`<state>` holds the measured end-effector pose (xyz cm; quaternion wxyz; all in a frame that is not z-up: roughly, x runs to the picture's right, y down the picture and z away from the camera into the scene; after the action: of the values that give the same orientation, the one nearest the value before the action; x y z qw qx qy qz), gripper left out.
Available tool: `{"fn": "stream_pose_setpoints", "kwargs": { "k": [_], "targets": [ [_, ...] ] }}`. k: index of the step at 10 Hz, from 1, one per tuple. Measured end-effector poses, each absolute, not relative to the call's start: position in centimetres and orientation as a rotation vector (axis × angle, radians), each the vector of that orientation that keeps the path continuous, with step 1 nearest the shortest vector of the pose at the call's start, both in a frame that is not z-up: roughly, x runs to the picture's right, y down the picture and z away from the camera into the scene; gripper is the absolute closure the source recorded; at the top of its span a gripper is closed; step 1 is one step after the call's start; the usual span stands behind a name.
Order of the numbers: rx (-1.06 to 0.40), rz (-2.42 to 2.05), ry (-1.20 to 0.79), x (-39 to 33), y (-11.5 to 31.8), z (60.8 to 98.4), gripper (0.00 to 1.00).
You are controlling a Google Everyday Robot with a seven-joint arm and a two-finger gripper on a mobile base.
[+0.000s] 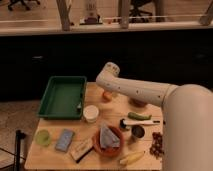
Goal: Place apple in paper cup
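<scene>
Tool [105, 90] by apple [106, 96]; paper cup [91, 113] empty

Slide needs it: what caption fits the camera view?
Robot gripper at the apple; paper cup stands beside the green tray.

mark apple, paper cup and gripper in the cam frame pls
apple [106, 96], camera view, on its visible orange-red side.
paper cup [91, 118], camera view, on its white front wall.
gripper [105, 90], camera view, at the end of the arm [135, 91], just above the apple.
</scene>
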<state>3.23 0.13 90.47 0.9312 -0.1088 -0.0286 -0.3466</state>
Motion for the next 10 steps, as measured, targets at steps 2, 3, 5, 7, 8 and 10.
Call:
{"fn": "stream_pose_setpoints", "kwargs": {
  "k": [2, 3, 5, 7, 8, 10],
  "targets": [
    [-0.222, -0.707, -0.085, 3.5, 0.1, 90.9, 0.20],
    [-0.233, -0.699, -0.114, 3.8, 0.4, 90.9, 0.20],
    [-0.248, -0.684, -0.159, 3.7, 0.9, 91.1, 0.20],
    [-0.264, -0.670, -0.184, 4.0, 1.3, 91.4, 0.20],
    [-0.270, -0.665, -0.194, 3.9, 1.4, 91.5, 0.20],
    [-0.301, -0.628, -0.253, 4.1, 2.4, 92.5, 0.20]
  ]
}}
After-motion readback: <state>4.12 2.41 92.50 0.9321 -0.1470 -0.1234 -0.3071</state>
